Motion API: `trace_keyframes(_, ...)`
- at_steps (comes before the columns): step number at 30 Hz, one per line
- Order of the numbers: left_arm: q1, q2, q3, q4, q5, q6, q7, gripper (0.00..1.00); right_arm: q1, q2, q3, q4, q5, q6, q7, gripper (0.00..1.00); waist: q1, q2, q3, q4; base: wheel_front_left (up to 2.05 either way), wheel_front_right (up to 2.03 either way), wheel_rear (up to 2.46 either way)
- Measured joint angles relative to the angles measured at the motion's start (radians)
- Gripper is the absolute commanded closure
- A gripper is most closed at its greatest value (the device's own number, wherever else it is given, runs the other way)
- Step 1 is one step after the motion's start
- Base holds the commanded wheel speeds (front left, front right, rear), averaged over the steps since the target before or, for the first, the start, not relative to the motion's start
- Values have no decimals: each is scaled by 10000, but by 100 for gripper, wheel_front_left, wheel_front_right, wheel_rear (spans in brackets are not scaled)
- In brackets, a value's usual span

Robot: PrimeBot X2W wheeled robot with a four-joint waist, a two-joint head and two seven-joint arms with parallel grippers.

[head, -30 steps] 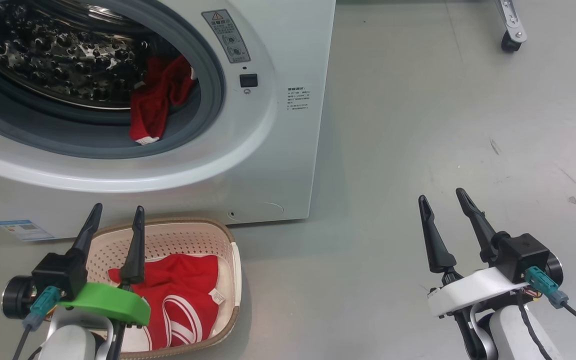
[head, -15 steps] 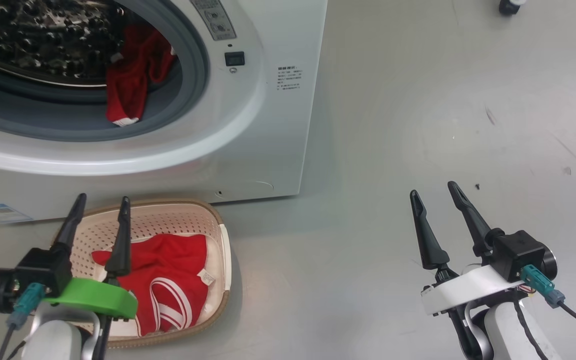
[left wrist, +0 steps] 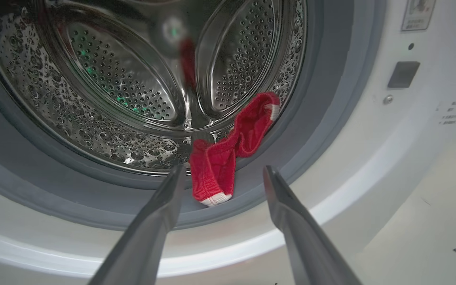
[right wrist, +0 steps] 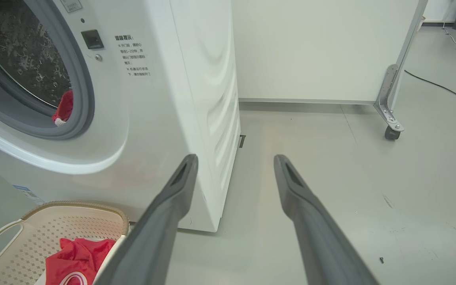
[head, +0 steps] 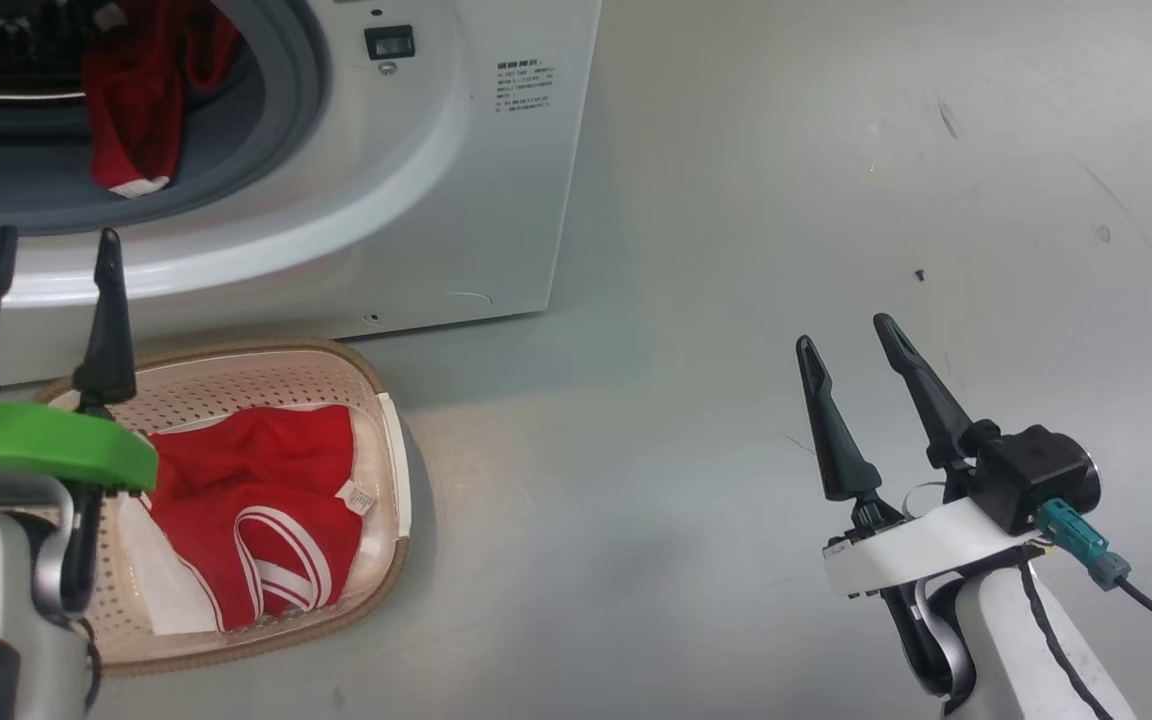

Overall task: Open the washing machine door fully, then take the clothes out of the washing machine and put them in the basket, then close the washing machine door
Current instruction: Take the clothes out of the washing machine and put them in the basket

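Note:
The white washing machine (head: 456, 200) fills the upper left, its drum opening uncovered; the washing machine door is out of view. A red garment with white trim (head: 136, 110) hangs over the grey rubber rim (left wrist: 299, 130), seen close in the left wrist view as red cloth (left wrist: 216, 174). My left gripper (head: 54, 240) is open, fingers pointing at that garment from just outside the rim, touching nothing. The cream basket (head: 376, 380) on the floor below holds red clothes (head: 256, 500) and a white cloth (head: 161, 590). My right gripper (head: 842, 335) is open and empty over bare floor.
Grey floor stretches to the right of the machine, with a small dark screw (head: 920, 274) on it. In the right wrist view a white wall panel (right wrist: 323, 47) stands behind, with a metal leg on a caster (right wrist: 390, 132) and a cable (right wrist: 441, 87).
The head camera has tilted, shifting the whole picture up and left. Against the basket, my left gripper has come down a little and gone forward toward the drum opening. The right gripper has stayed about where it was.

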Motion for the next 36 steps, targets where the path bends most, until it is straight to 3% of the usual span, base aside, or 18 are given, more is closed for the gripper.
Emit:
trace_keyframes(19, -3429, 1289, 284, 857, 40, 219, 2968, 0, -978, 6, 495, -337, 395, -98, -2, 0, 0, 0, 1902, -1013, 0, 0, 0)
trace_keyframes(36, -5074, 1599, -102, 2481, 477, 336, 4309, 0, -1251, 17, 828, -341, 604, -282, -2, 0, 0, 0, 2345, -1532, 0, 0, 0)
